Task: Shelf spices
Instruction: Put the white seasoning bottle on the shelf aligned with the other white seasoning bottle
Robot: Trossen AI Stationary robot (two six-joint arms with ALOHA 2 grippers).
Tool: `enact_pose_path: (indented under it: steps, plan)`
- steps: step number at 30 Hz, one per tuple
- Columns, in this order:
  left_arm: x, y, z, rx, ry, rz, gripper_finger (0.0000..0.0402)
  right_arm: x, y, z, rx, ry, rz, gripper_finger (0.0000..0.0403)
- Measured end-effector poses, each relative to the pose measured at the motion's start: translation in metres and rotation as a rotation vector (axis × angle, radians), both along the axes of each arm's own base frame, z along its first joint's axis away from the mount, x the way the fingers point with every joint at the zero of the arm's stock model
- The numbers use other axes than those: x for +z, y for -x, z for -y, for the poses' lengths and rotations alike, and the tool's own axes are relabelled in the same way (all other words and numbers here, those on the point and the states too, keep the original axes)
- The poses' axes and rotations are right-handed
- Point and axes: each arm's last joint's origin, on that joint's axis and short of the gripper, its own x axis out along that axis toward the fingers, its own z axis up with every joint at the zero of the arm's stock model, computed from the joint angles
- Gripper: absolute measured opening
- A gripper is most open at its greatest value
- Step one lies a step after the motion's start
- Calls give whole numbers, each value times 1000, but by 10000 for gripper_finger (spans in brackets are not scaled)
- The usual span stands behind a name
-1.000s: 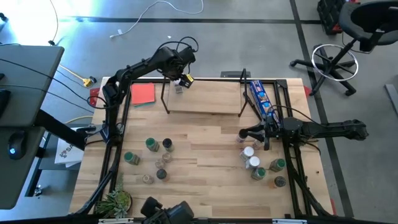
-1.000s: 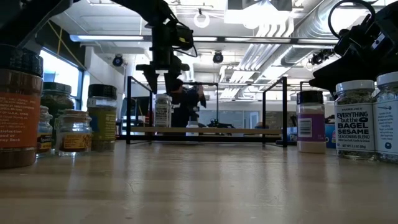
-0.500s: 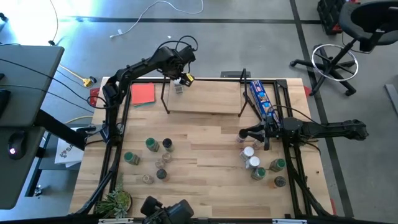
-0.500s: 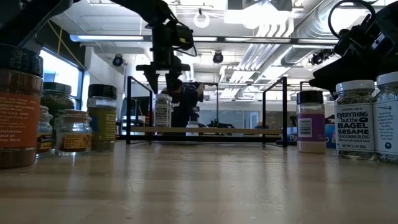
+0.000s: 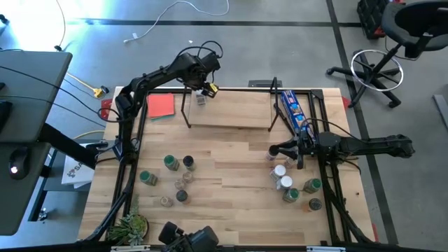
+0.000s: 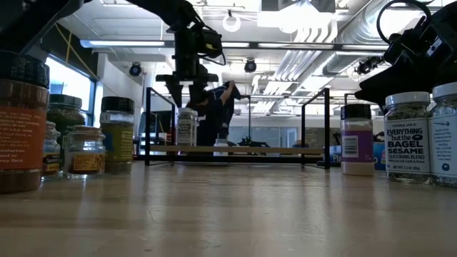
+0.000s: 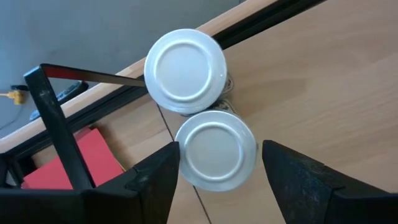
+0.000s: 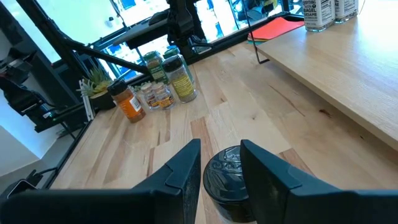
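Observation:
The shelf [image 5: 231,112], a light wooden board in a black wire frame, stands at the table's far edge. Two white-lidded spice jars [image 7: 185,71] [image 7: 216,154] stand on its left end. My left gripper [image 7: 219,155] hangs open over them, pointing down, with its fingers either side of the nearer lid and just above it in the low view [image 6: 188,96]. My right gripper [image 8: 222,168] is open at the table's right [image 5: 274,150]. It hovers over a black-lidded jar [image 8: 227,177] that stands on the table. Other jars stand in a left group [image 5: 171,178] and a right group [image 5: 294,185].
A red card [image 5: 160,105] lies left of the shelf and a long blue packet [image 5: 294,112] lies right of it. A small plant [image 5: 129,227] sits at the near left corner. Bare wood lies between the two jar groups. A person moves in the room behind.

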Motion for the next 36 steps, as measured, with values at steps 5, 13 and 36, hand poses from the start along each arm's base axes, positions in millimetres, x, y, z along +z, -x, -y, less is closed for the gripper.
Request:
enact_pose_path:
  steps: [5, 13, 36]
  plan:
    - [-9, 1, 2, -7, -11, -34, 225, 0, 0, 0, 0, 0, 0, 108]
    - [-9, -2, 2, -30, -42, -30, 225, 0, 0, 0, 0, 0, 0, 108]
    - [-10, -13, 18, -165, -39, -64, 225, 0, 0, 0, 0, 0, 0, 108]
